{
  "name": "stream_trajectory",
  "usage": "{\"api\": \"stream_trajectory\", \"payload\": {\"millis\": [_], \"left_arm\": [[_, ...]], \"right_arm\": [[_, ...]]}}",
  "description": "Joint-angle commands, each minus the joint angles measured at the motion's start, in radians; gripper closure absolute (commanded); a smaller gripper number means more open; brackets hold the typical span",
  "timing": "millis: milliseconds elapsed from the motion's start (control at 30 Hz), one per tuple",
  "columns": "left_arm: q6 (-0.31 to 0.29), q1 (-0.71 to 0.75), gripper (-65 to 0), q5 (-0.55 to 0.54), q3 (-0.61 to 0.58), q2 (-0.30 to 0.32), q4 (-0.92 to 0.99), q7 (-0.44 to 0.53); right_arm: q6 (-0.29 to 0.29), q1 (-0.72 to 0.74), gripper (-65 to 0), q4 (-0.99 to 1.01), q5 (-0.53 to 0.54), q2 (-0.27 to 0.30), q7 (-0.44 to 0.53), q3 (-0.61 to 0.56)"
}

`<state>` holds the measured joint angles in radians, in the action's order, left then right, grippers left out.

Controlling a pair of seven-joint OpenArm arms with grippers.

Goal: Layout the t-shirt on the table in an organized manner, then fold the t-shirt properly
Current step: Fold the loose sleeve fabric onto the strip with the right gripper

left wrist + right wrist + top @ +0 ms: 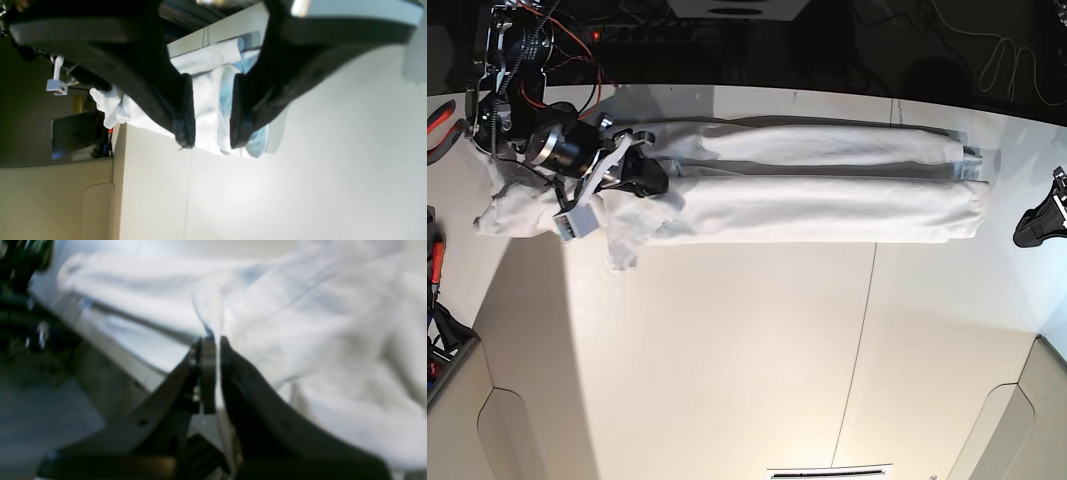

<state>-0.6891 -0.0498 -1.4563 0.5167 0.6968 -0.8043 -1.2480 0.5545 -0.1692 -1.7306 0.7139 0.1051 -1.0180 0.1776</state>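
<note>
The white t-shirt (827, 208) lies along the back of the table (727, 350) as a long narrow band folded lengthwise into two rolls. My right gripper (653, 176) is held well above the shirt near its left end. In the right wrist view this gripper (216, 340) is shut on a raised fold of the t-shirt (317, 323). My left gripper (1039, 224) hovers at the table's right edge, apart from the shirt's right end. In the left wrist view it (211, 141) stands open with nothing in it, and the t-shirt (206, 100) shows far beyond the fingers.
A thin dark seam (862, 330) crosses the tabletop. Red-handled pliers (441, 124) and other tools lie at the far left edge. Cables and dark equipment (727, 30) run behind the table. The table's front corners have rounded cut-outs (512, 430).
</note>
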Motion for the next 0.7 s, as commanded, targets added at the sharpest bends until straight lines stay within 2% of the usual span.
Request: {"api": "stream_trajectory", "payload": {"millis": [0, 67, 133, 167, 200, 400, 567, 600, 667], "left_arm": [[-0.009, -0.014, -21.6, -0.027, 0.006, 0.018, -0.013, 0.011], [-0.009, -0.014, -21.6, -0.027, 0.006, 0.003, -0.013, 0.01], [-0.009, -0.014, -21.6, -0.027, 0.006, -0.01, -0.013, 0.01], [-0.009, -0.014, -21.6, -0.027, 0.006, -0.014, -0.013, 0.01], [-0.009, -0.014, -21.6, -0.027, 0.006, -0.017, -0.013, 0.01], [-0.009, -0.013, -21.6, -0.027, 0.006, -0.026, -0.142, -0.06], [-0.009, -0.013, -20.3, -0.027, 0.005, -0.101, -0.434, -0.095], [-0.009, -0.014, -15.9, -0.027, -0.001, -0.12, -0.491, -0.09], [-0.009, -0.014, -4.5, -0.027, -0.028, -0.157, -0.585, -0.066]], "right_arm": [[0.011, 0.008, 0.0, -0.016, 0.006, 0.005, 0.011, -0.013], [0.011, 0.008, -1.1, -0.016, -0.019, 0.005, 0.01, -0.039], [0.01, 0.008, -15.1, -0.016, -0.026, 0.005, -0.007, -0.049], [0.01, 0.008, -19.3, -0.016, -0.026, 0.005, -0.016, -0.049], [0.01, 0.008, -20.5, -0.016, -0.026, 0.006, -0.023, -0.049], [0.01, 0.008, -20.4, -0.025, 0.004, 0.011, -0.03, -0.022], [0.011, 0.008, -20.1, -0.097, 0.031, 0.011, -0.03, 0.051], [0.011, 0.008, -19.2, -0.117, 0.03, 0.011, -0.03, 0.071], [0.011, 0.008, -10.4, -0.156, 0.022, 0.011, -0.029, 0.12]]}}
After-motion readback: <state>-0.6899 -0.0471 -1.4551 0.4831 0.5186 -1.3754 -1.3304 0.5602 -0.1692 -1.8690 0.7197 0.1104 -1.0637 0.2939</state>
